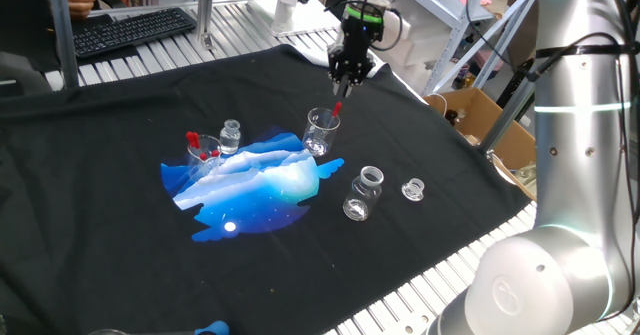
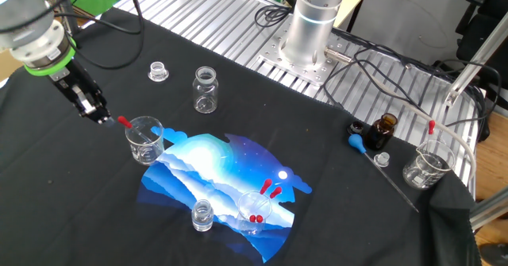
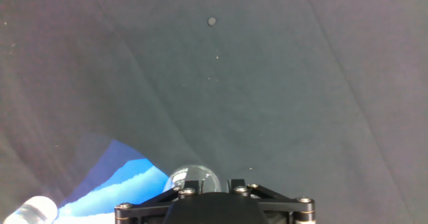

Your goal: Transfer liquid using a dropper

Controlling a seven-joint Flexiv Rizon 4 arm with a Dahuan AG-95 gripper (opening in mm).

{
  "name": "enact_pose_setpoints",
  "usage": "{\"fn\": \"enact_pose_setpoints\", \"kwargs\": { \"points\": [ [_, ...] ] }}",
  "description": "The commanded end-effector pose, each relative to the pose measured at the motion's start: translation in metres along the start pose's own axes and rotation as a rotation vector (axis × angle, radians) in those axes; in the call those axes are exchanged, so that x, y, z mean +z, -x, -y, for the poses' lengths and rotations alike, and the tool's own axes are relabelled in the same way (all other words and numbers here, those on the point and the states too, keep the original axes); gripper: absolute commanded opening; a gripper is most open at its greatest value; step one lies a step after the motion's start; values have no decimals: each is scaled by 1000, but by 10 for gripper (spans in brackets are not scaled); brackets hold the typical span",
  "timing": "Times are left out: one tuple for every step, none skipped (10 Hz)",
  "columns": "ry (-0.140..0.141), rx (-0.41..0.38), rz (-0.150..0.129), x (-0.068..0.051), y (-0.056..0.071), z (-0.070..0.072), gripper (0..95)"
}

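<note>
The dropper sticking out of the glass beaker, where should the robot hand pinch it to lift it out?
Probably by the red bulb. The dropper leans in the beaker with only the bulb end poking over the rim, tilted toward the gripper. So come from above on that side, fingers either side of the bulb. The glass tube below is inside the beaker.

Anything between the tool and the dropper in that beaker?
Nothing visible. The tool sits right at the red bulb of the dropper, which leans in the beaker. The other fixed view shows no object between them; whether the fingers have closed on it is unclear.
</note>
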State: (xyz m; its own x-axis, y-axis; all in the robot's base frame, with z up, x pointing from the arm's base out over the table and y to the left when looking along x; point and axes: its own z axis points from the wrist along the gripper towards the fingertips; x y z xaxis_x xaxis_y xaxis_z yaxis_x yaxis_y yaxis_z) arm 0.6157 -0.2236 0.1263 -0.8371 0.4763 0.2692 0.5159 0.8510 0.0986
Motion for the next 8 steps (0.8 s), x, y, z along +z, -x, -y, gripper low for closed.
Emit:
{"fn": "enact_pose_setpoints", "kwargs": {
  "points": [
    [23, 6, -24, 0, 1, 0, 190],
    [28, 10, -27, 0, 1, 0, 190],
    [31, 12, -29, 0, 0, 0, 190],
    [38, 18, -33, 0, -1, -1, 190],
    [44, 22, -37, 0, -2, -2, 190],
    [45, 23, -38, 0, -3, -3, 190],
    [48, 27, -40, 0, -5, -4, 190],
    [53, 28, -44, 0, -5, -4, 190]
  ]
}}
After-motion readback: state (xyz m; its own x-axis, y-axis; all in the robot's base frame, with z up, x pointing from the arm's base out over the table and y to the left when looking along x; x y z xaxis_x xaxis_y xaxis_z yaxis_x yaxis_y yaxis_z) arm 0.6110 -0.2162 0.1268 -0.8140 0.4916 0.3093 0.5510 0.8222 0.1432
